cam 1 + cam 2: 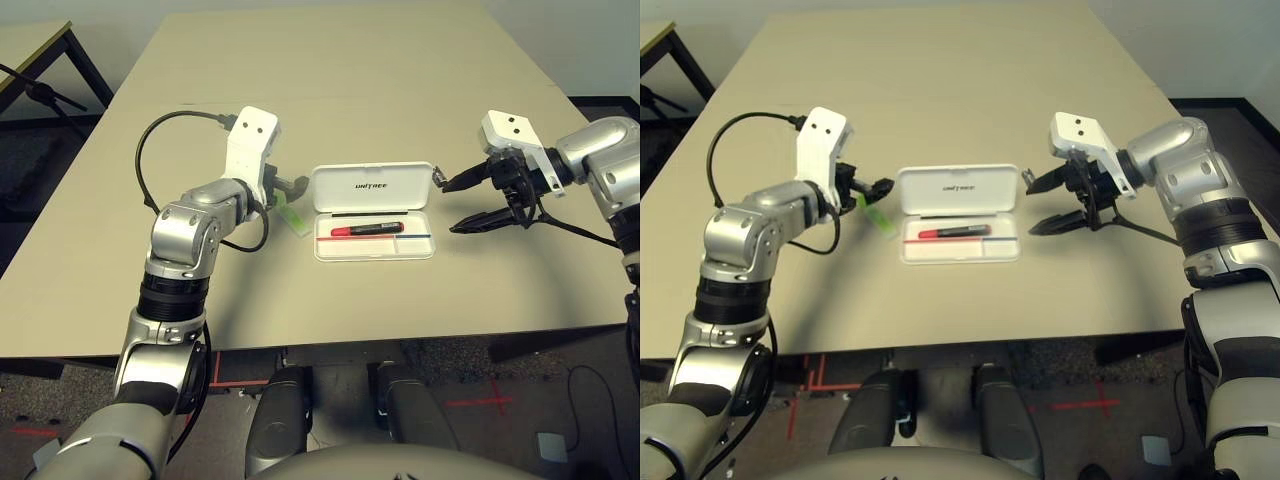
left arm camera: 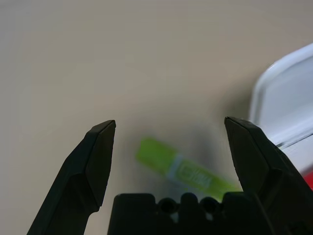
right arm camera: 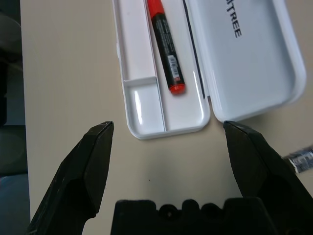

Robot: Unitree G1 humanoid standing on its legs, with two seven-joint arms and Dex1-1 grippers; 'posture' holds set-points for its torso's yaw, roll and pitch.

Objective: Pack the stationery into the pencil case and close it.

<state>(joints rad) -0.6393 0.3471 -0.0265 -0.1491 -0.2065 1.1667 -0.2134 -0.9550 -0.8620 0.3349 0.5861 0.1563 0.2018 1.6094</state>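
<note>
The white pencil case lies open mid-table, its lid with dark lettering folded back. Inside its tray rests the red marker with a black barrel, seen again in the right wrist view. Just left of the case, the light-green bar lies on the table under my left gripper, which hangs open above it with the bar between its fingers' line. A small dark-and-silver cylinder sits by the lid's right corner. My right gripper is open beside the case's right end, holding nothing.
A black cable loops from my left wrist over the table. A second table with dark legs stands at the far left. The beige tabletop stretches bare behind the case, and its front edge lies close below it.
</note>
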